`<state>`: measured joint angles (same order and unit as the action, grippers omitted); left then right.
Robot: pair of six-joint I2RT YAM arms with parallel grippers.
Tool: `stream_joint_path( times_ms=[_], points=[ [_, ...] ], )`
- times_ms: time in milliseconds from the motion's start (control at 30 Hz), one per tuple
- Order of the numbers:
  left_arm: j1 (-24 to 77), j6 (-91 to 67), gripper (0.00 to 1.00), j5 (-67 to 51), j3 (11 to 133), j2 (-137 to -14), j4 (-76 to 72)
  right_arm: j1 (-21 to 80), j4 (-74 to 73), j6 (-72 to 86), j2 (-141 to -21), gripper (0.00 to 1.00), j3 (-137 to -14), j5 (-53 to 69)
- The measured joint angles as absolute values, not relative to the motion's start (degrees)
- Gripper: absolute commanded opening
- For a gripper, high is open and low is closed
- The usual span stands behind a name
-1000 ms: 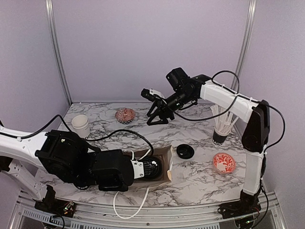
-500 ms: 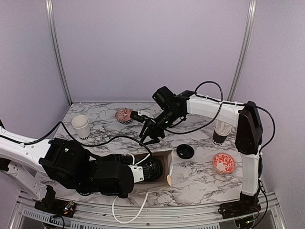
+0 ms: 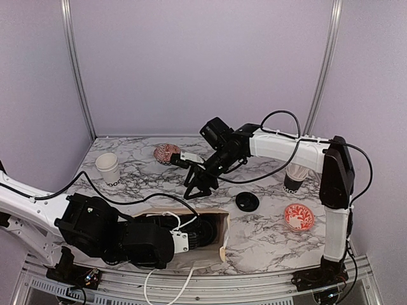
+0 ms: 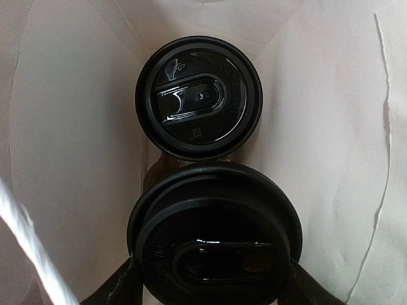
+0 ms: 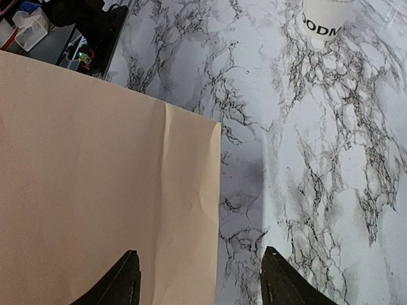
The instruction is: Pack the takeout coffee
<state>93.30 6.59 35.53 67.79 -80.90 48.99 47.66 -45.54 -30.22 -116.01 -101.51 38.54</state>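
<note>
Bagging step: left gripper (image 4: 213,287) gripped the second lidded cup (image 4: 213,235) inside the bag (image 4: 331,127), just beside the first cup (image 4: 198,105). Right gripper (image 5: 202,279) hung wide and empty over the bag edge. Next, probably: release, withdraw without tipping.

The table (image 3: 267,244) had a white marble top with grey veins. A tan paper bag (image 5: 95,190) sat near its front edge, left of the middle. At the back left stood a white paper cup (image 3: 107,168), open at the top, with black lettering near its base. A red-patterned bowl (image 3: 166,152) sat at the back, near the middle. A round black lid (image 3: 247,202) lay flat to the right of the bag, apart from it. Near the right edge sat a second red bowl (image 3: 299,217), and behind it stood a dark cup (image 3: 293,183), its upper part mostly hidden.
</note>
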Motion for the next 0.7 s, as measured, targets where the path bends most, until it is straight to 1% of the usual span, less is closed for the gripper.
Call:
stream_joint_path(
  times_ms=[267, 433, 533, 700],
  points=[
    [93.4, 8.2, 0.56, 37.5, 63.0, -79.4, 46.4, 47.4, -44.8, -30.2, -116.1, 0.62, -100.9, 36.9],
    [93.4, 9.8, 0.56, 38.7, 58.7, -75.3, 44.1, 46.5, -43.2, -29.7, -117.1, 0.62, -101.0, 36.7],
    [93.4, 10.8, 0.56, 39.1, 57.6, -72.9, 42.7, 45.4, -42.2, -28.8, -119.2, 0.62, -101.4, 36.4],
    [93.4, 12.1, 0.56, 40.3, 57.0, -72.3, 40.5, 44.2, -40.8, -27.9, -124.4, 0.62, -102.8, 35.1]
  ],
)
